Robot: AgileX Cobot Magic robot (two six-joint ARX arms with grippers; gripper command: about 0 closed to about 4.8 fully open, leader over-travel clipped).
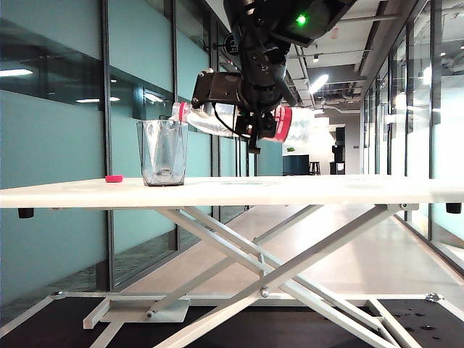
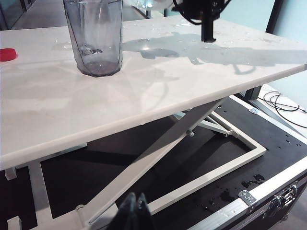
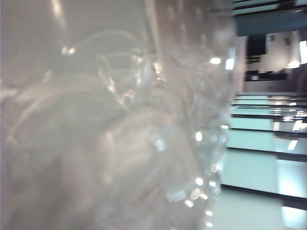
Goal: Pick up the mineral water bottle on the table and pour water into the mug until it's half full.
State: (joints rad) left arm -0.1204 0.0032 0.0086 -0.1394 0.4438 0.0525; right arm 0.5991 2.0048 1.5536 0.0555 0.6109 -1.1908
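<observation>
The right gripper [image 1: 255, 119] is up in the air above the table [image 1: 290, 192], and it is closed around the middle of the water bottle [image 1: 217, 119]. The bottle lies almost flat on its side, with its open mouth pointing left and sitting just above the right side of the rim of the glass [image 1: 162, 152]. The glass stands upright on the left part of the table. I can only see a tiny bit of water at its bottom, so I think the pouring has hardly begun. A small red cap [image 1: 114, 178] lies flat on the table, a little to the left of the glass. The left gripper [image 2: 134, 211] is down low on the near side, near the height of the table top, and its fingers are pressed together with nothing in them. In the right wrist view the clear bottle [image 3: 110, 120] fills almost the whole picture, very close and blurry. To pour well, the mouth should stay over the middle of the glass, not over its edge, so no water runs onto the table. Tip the bottle slowly, a little at a time, because water can gush out in gulps. Watch the water climb the glass and tip back up at the halfway line. Keep the grip steady so the bottle does not slip.
</observation>
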